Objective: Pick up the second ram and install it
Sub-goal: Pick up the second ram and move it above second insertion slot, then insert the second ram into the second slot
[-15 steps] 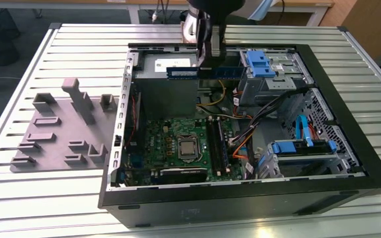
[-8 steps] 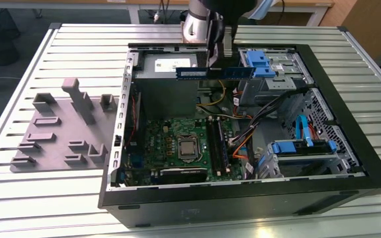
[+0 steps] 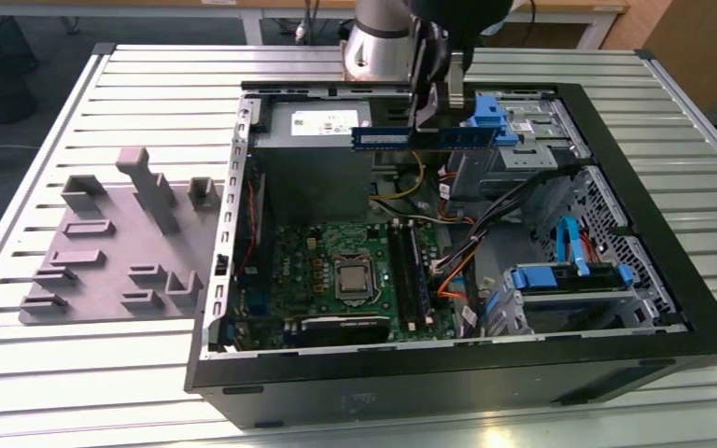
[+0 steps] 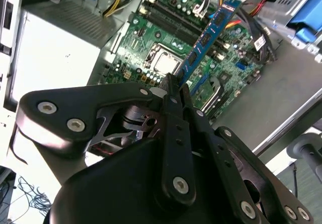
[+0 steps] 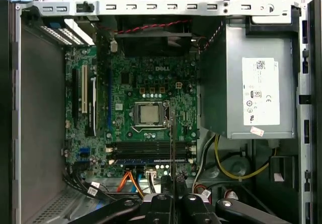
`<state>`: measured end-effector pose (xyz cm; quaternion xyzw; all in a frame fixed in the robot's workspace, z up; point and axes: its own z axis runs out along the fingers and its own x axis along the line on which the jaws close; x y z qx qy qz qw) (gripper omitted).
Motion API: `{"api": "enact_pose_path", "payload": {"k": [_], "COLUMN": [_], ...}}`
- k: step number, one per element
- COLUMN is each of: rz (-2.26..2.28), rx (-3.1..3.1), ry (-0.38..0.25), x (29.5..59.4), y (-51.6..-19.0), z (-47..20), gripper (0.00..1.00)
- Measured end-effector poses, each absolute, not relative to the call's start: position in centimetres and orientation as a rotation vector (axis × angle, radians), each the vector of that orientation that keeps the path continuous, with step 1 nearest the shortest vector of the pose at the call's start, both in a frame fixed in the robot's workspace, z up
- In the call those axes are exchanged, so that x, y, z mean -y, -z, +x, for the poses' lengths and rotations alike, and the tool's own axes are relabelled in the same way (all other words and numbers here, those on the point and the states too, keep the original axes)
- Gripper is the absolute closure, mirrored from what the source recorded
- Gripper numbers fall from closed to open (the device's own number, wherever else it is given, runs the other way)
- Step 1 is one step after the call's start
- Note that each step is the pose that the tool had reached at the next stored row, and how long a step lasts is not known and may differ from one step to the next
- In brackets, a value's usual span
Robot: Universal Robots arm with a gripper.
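Blue board, long, flat and thin: ram stick (image 3: 424,138), clamped near mid-length between the closed-down fingers of the gripper (image 3: 428,119). Held level in the air beside the power supply (image 3: 315,121), at the far side of the open computer case (image 3: 458,373). Well above the motherboard (image 3: 321,280), not yet in the slots (image 3: 406,271).

Handling, as a judgement:
- Light and stiff, but fragile.
- Chips on the faces and contacts along one long edge, so best gripped on the bare upper edge or the flat faces, away from the contacts.
- Smooth and narrow, so likely to pivot in a small pinch if bumped against the case.

Exterior view: full length of the stick and its height over the case, hard to judge from the wrist views. Also a grey tray (image 3: 122,243) on the slatted table (image 3: 35,373), at the exterior view's left.

Second wrist view: grip up close, stick (image 4: 209,32) running out from the fingertips, dark chips in a row.

First wrist view: stick (image 5: 172,133) edge-on, crossing beside the processor (image 5: 149,113) toward the slots (image 5: 151,148). Best view for judging line-up.
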<state>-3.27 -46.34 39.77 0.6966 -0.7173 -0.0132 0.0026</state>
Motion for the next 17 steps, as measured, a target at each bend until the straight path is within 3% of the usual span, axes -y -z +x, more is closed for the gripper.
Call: {"api": "enact_pose_path", "payload": {"k": [17], "rz": [2.186], "rx": [2.248], "ry": [0.041], "x": [46.34], "y": [-39.75], "z": [-2.54], "gripper": [0.86]}}
